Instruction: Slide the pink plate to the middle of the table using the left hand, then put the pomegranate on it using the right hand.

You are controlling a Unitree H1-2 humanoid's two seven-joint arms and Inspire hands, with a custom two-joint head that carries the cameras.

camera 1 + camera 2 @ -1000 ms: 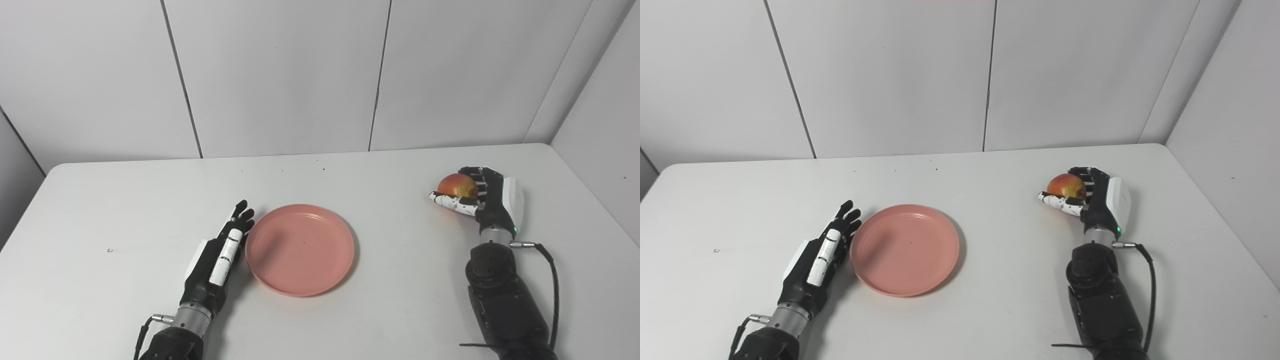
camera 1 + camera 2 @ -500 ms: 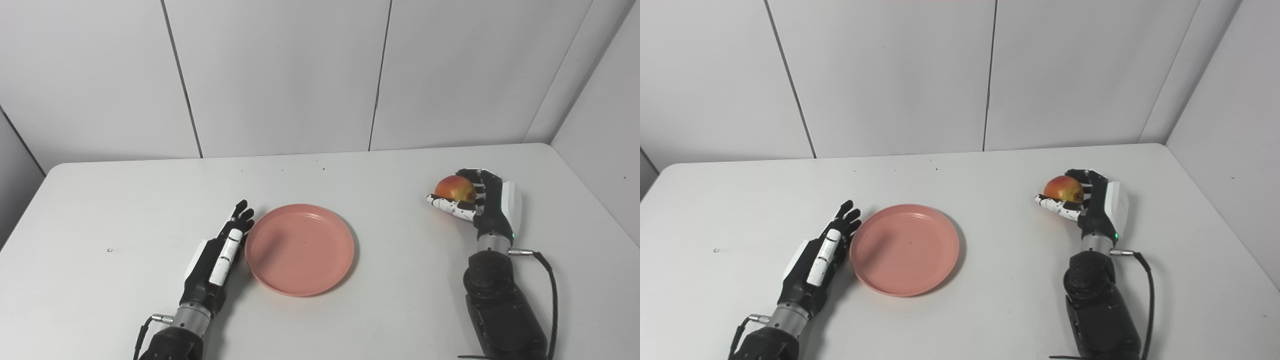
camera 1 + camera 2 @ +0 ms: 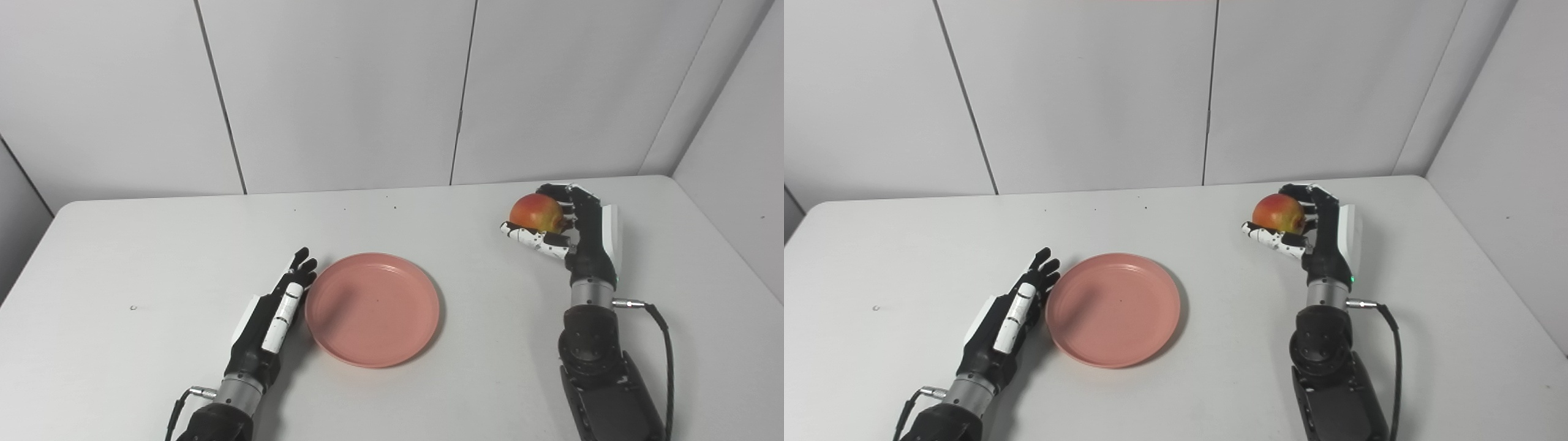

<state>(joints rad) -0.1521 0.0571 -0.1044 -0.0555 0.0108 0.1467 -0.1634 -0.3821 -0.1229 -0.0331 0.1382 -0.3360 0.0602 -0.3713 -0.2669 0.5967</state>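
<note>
Plate — pink, mid-table. Left hand — flat, fingers extended, holding nothing, at the plate's left rim. Right hand — closed around pomegranate.

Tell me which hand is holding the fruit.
The right hand, wrapped around the pomegranate; the left hand lies open beside the pink plate.
</note>
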